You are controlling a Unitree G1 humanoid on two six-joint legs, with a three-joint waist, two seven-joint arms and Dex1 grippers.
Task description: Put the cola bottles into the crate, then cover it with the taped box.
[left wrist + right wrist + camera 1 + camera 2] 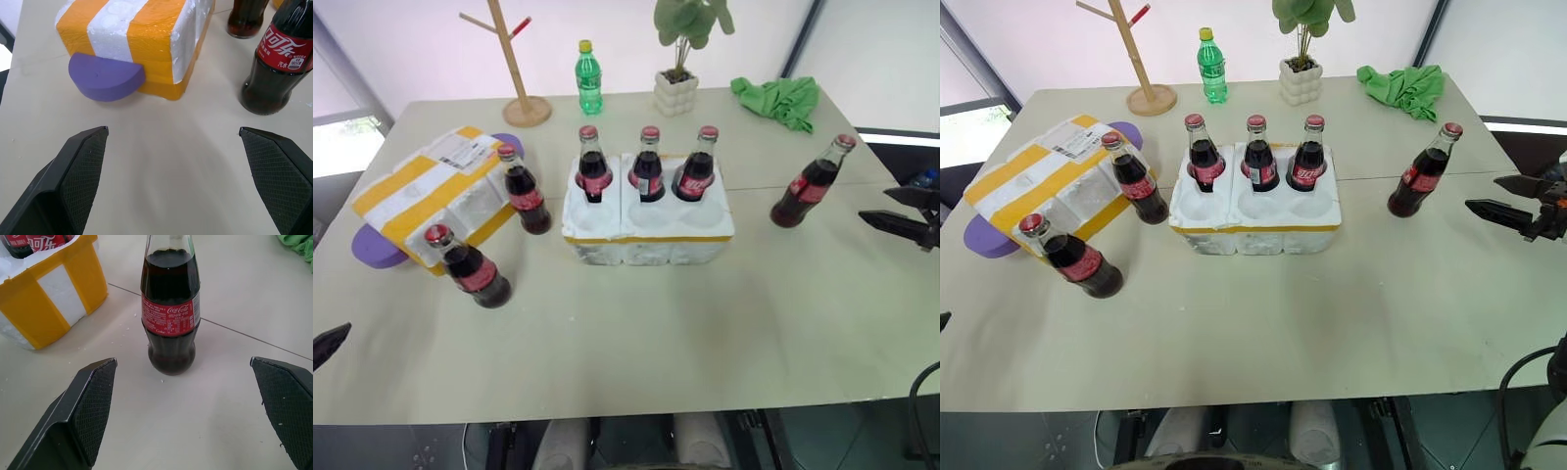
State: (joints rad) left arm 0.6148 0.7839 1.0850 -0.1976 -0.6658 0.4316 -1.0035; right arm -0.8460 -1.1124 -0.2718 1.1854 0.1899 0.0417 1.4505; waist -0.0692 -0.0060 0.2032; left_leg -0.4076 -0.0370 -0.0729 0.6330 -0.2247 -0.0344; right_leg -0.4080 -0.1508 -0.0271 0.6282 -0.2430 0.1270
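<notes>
Bottles half loaded: three cola bottles (648, 164) stand in the far wells of the crate (648, 235), near wells empty, so step in hand is loading; taped box (435, 191) waits till last.

L to R: left gripper (173, 131) spread wide, empty, aimed at table btwn the taped box, which has a purple piece sticking out at each end, and the nearest loose bottle (468, 266). Second loose bottle (524, 188) stands just beside the box, prob. not touching. Crate mid-table. Right-hand bottle (170, 308) upright, well right of crate, squarely ahead of right gripper (183, 362), jaws spread, nothing held, still short of the glass.

Next, I judge: left arm advances, closes on a loose bottle's body, lifts it to an empty well.
</notes>
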